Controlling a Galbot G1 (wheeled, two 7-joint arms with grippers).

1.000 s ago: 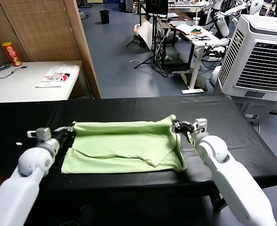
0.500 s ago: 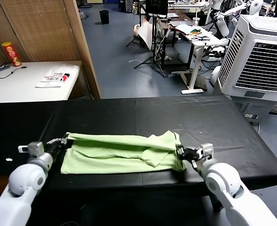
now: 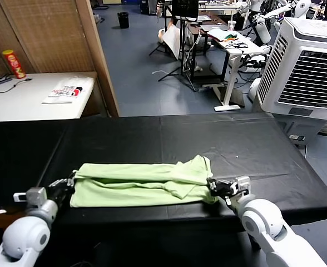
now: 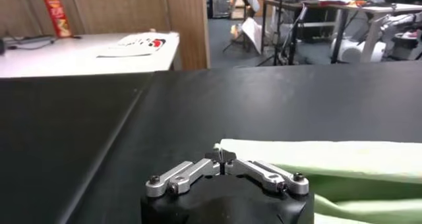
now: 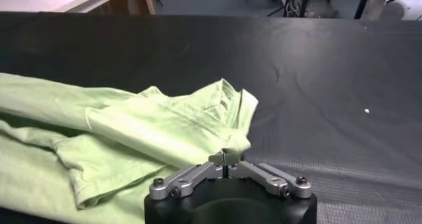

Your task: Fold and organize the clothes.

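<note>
Here the shirt (image 3: pixel 144 183) lies folded lengthwise along the near edge of the black table (image 3: pixel 236 144). At its nine o'clock end the left gripper (image 3: pixel 69 182) pinches a corner; at three o'clock the right gripper (image 3: pixel 212 186) pinches the other.

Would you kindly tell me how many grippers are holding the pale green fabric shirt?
2: the left gripper pinches the pale lime-green fabric shirt at its left end, and the right gripper pinches its right end, on the black table.
</note>
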